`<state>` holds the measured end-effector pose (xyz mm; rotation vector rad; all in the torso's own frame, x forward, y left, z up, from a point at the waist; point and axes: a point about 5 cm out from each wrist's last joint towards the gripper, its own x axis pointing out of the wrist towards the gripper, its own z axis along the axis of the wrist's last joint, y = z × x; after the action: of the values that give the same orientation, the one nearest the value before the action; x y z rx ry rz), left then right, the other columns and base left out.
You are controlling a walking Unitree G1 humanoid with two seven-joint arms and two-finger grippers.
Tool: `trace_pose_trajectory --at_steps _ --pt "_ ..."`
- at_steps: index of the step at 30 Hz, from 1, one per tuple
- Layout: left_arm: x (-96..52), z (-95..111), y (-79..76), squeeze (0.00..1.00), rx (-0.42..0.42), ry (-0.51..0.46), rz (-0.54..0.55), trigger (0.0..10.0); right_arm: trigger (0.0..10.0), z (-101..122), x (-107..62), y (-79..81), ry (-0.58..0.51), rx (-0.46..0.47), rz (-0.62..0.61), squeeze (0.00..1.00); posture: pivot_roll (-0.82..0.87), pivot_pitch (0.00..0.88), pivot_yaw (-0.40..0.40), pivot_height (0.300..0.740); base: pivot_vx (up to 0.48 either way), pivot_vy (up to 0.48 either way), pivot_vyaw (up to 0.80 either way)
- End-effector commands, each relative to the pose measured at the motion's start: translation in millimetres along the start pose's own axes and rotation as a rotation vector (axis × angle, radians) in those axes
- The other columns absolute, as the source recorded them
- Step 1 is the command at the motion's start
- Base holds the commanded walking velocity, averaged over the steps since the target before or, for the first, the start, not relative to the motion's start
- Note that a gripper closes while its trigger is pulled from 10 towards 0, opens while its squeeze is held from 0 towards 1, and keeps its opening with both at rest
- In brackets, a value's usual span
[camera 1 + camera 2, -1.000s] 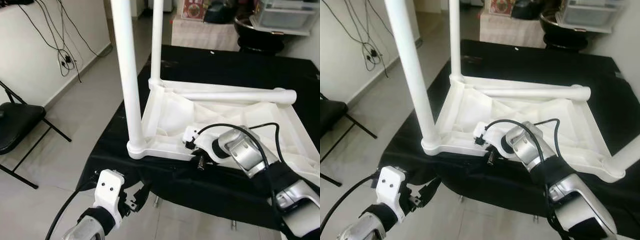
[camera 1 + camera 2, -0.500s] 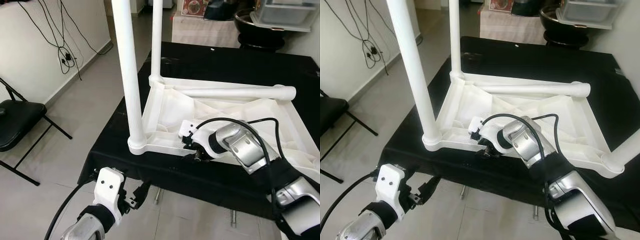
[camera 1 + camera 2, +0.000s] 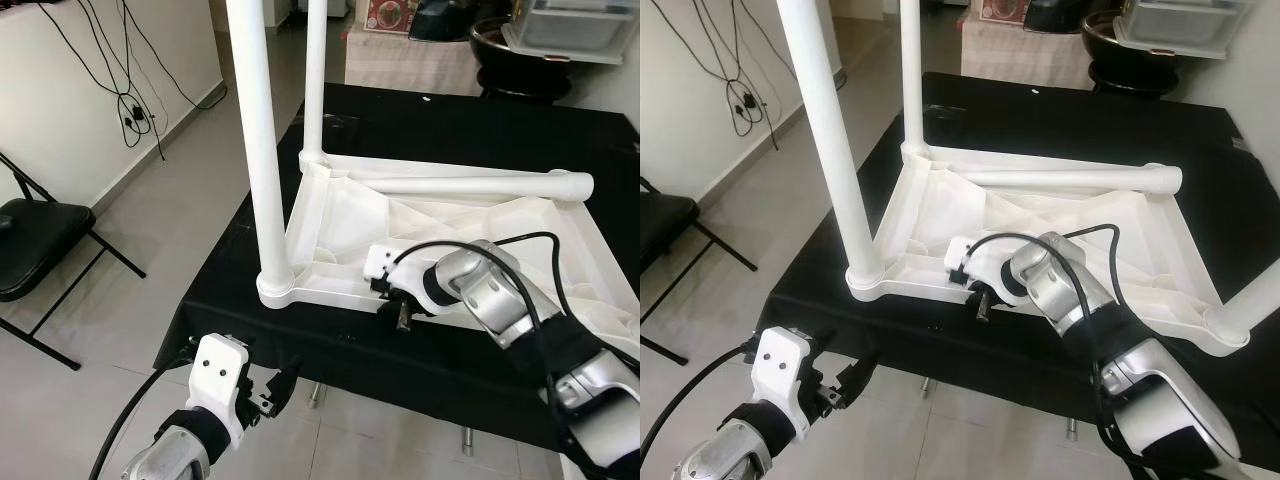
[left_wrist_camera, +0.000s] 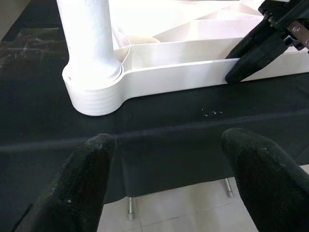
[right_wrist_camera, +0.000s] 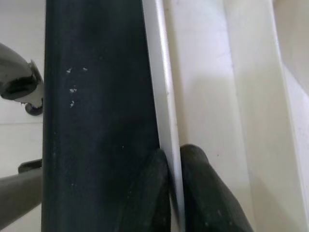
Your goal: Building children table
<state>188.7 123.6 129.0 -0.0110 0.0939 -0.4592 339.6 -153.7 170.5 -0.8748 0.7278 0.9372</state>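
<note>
Right gripper [image 3: 392, 300] jaws pinched the upturned table [image 3: 330, 215] near rim, long axis running left-right; left gripper [image 4: 169, 169] jaws wide, empty, below counter [image 3: 330, 335] edge.

Left arm: I see it low at my left, wrist bent upward.
Left tool [image 4: 164, 179]: fingers spread wide apart, nothing between them.
Right arm: reaches forward across my front, elbow bent.
Right tool [image 5: 174, 193]: fingertips pinched together on a thin white edge.
</note>
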Motion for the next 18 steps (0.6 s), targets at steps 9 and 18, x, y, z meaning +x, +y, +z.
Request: trace_pose_trajectory --at_steps 9,18 --pt "-1.6 -2.5 -1.4 0.0 0.002 0.017 -0.004 10.0 0.0 6.1 8.0 6.0 -0.03 0.138 -0.004 0.0 -0.06 0.093 -0.045 0.74 0.0 0.0 0.0" --pt "-1.2 -2.1 -1.7 0.0 0.008 0.015 0.009 10.0 0.0 83.0 31.6 0.3 -0.36 0.563 -0.172 0.0 -0.04 0.095 -0.047 0.74 0.0 0.0 0.0"
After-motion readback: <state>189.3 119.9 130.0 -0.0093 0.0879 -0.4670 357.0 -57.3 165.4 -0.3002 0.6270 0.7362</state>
